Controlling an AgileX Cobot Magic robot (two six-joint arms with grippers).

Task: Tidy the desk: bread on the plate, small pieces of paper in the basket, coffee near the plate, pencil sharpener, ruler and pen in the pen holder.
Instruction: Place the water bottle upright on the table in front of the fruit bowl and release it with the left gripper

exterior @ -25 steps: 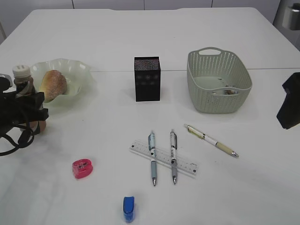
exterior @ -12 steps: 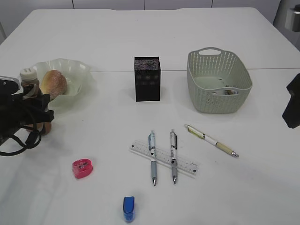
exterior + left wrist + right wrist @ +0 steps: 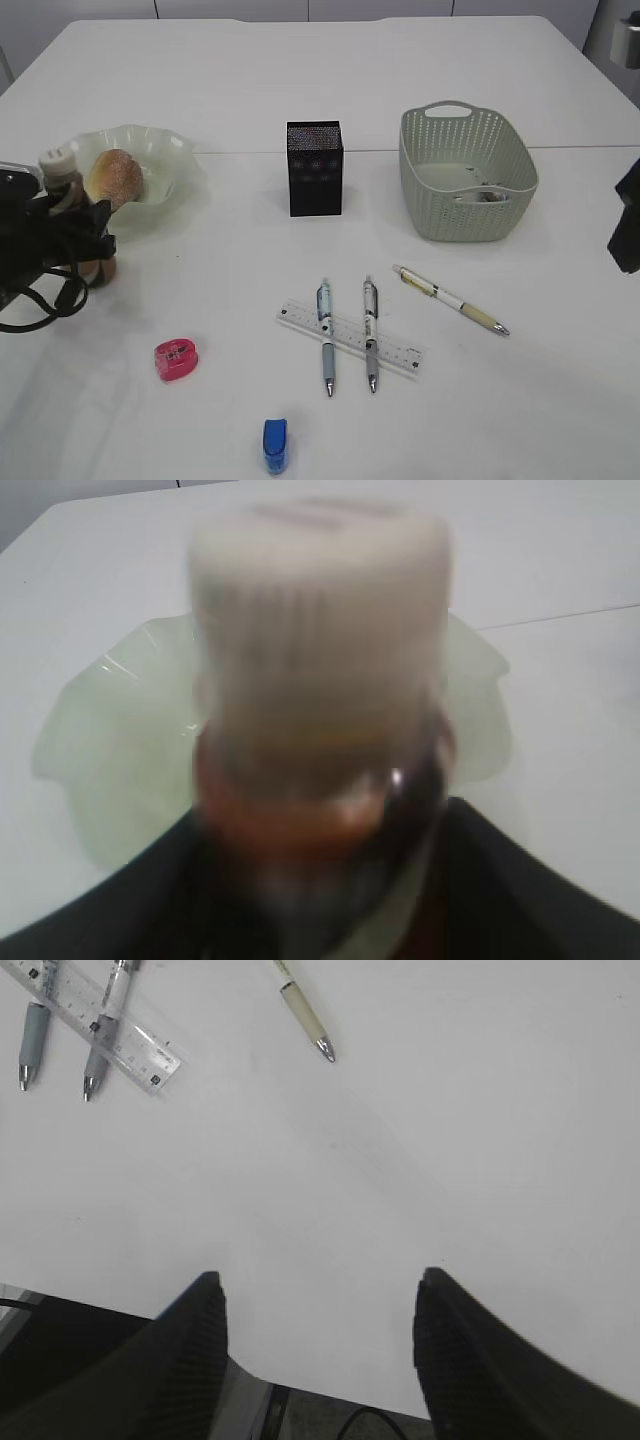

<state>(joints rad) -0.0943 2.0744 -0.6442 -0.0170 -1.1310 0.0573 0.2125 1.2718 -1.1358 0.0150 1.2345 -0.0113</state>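
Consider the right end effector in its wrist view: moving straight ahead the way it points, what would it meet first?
Probably the bare desk: nothing lies between its fingers. The cream pen sits further ahead, slightly left of the line, though depth is unclear.

No writing can be read anywhere. The ruler carries fine printed graduation marks, too small to make out as numbers. The coffee bottle is blurred, so its label gives no legible words. The pen holder shows only a dotted flower pattern.
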